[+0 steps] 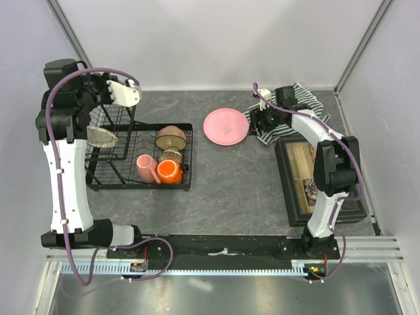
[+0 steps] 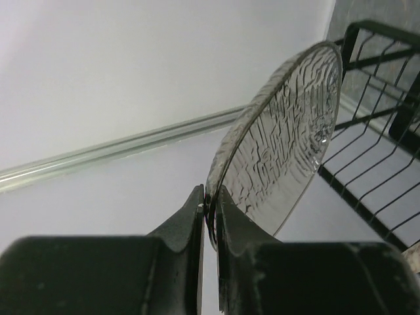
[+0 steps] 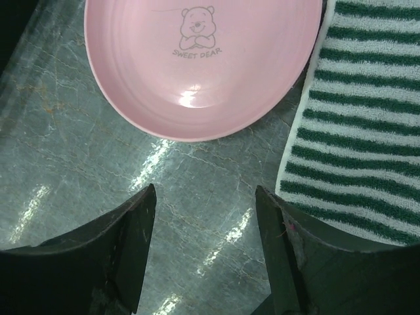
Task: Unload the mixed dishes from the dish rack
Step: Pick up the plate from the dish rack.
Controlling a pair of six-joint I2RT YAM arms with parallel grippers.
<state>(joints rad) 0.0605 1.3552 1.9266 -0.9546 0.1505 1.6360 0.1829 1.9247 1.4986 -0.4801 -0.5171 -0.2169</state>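
Note:
My left gripper (image 2: 210, 200) is shut on the rim of the small patterned oval dish (image 2: 282, 138), holding it on edge above the left end of the black wire dish rack (image 1: 111, 174); from above the dish (image 1: 103, 137) is hidden by the arm. In the rack's tray lie a tan-brown bowl (image 1: 172, 136), a small floral bowl (image 1: 170, 156), an orange mug (image 1: 169, 172) and a pink mug (image 1: 144, 167). The pink round plate (image 1: 226, 126) lies flat on the table. My right gripper (image 3: 205, 197) hovers open just short of the plate's (image 3: 197, 65) near rim, with nothing between its fingers.
A green-and-white striped towel (image 1: 298, 105) lies at the back right, under the right wrist and beside the plate. A dark compartmented box (image 1: 315, 177) stands along the right side. Rack wires (image 2: 380, 131) run close to the right of the held dish.

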